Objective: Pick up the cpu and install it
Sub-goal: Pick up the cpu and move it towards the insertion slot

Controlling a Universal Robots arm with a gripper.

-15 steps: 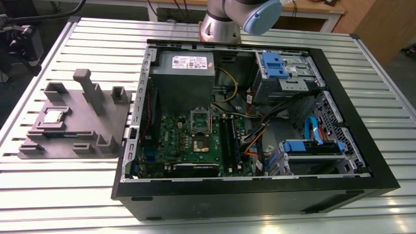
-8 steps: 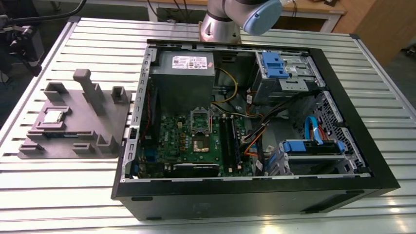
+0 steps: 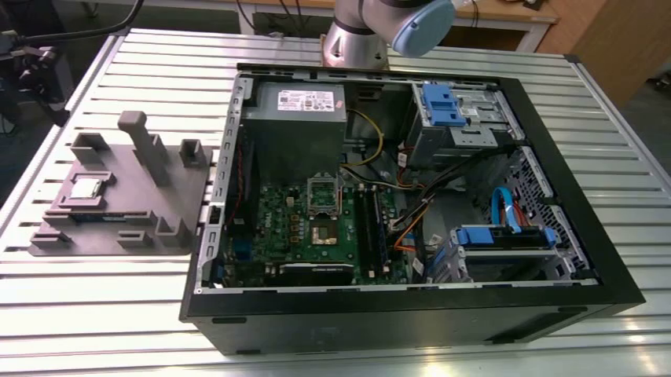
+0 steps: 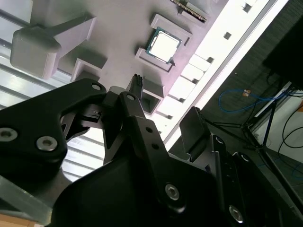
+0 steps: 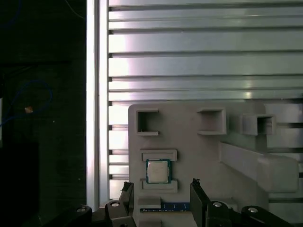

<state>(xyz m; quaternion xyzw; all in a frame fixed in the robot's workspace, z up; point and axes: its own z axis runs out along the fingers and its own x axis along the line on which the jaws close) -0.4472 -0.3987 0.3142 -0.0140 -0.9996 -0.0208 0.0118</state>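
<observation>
As both wrist views look past it, the gripper (image 5: 161, 187) hangs with its two black fingers (image 5: 199, 201) set apart and nothing clamped between them. Just beyond the fingertips the cpu (image 5: 158, 170) lies flat, metal top up, in a bracketed seat of the grey fixture tray (image 5: 189, 137). Gripper and cpu do not touch. The second wrist view gives the same cpu (image 4: 164, 46) at a slant, past one finger (image 4: 137, 113). The tray rests on the slatted metal desk (image 5: 203, 52). The exterior view places the cpu (image 3: 86, 188) toward the exterior view's left and adds an open computer case (image 3: 419, 326) just beside the tray. The motherboard (image 3: 278, 212) and its socket (image 3: 323, 229) sit inside, well apart from the cpu. Farthest off, the arm base (image 3: 354, 43) stands behind the case.
</observation>
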